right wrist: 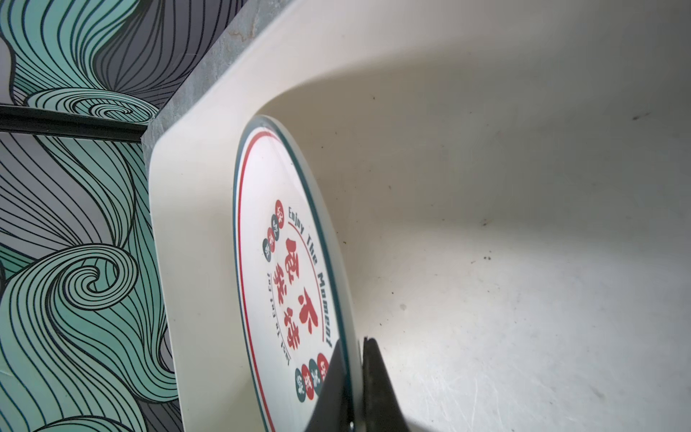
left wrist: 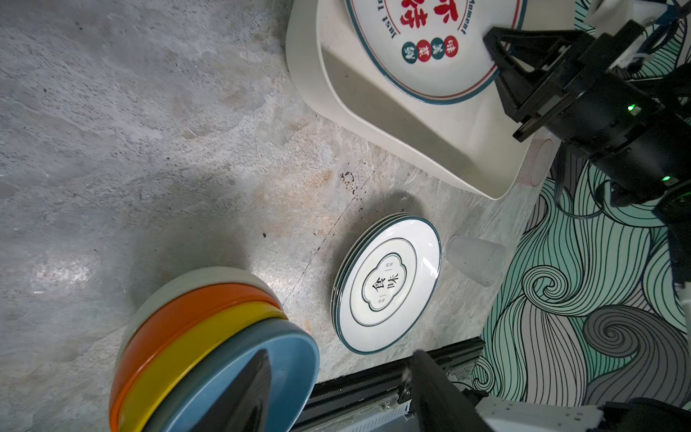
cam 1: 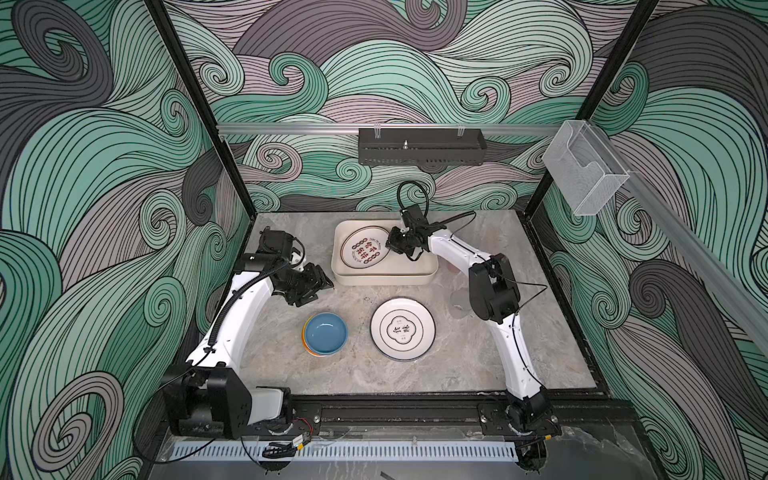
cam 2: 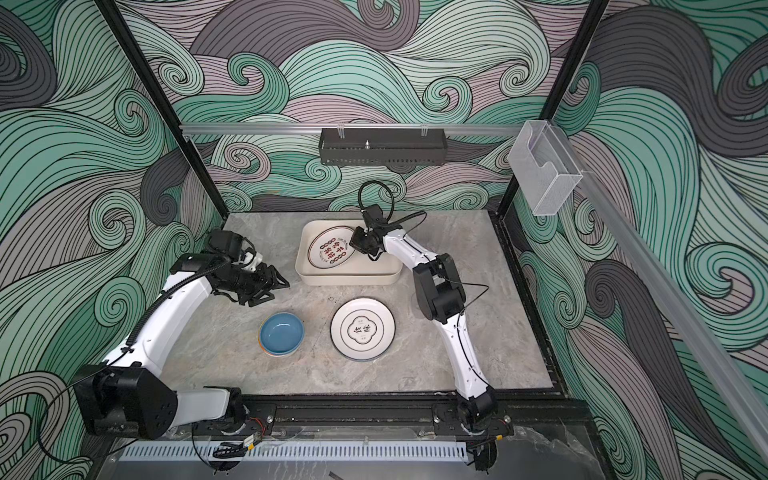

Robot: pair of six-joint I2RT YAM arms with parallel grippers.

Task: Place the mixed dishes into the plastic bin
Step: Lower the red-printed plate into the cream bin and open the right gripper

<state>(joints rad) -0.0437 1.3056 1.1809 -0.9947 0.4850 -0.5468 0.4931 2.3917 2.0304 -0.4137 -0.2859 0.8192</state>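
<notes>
The cream plastic bin stands at the back of the table. Inside it is a white plate with red characters, and my right gripper is shut on its right rim. That held edge looks slightly raised off the bin floor. My left gripper hovers open and empty left of the bin, above a stack of bowls with the blue one on top. A stack of white plates lies in front of the bin.
A translucent cup stands upright right of the plate stack, partly behind my right arm. A pinkish cup sits by the bin's right end. A black perforated tray and a clear box hang on the walls.
</notes>
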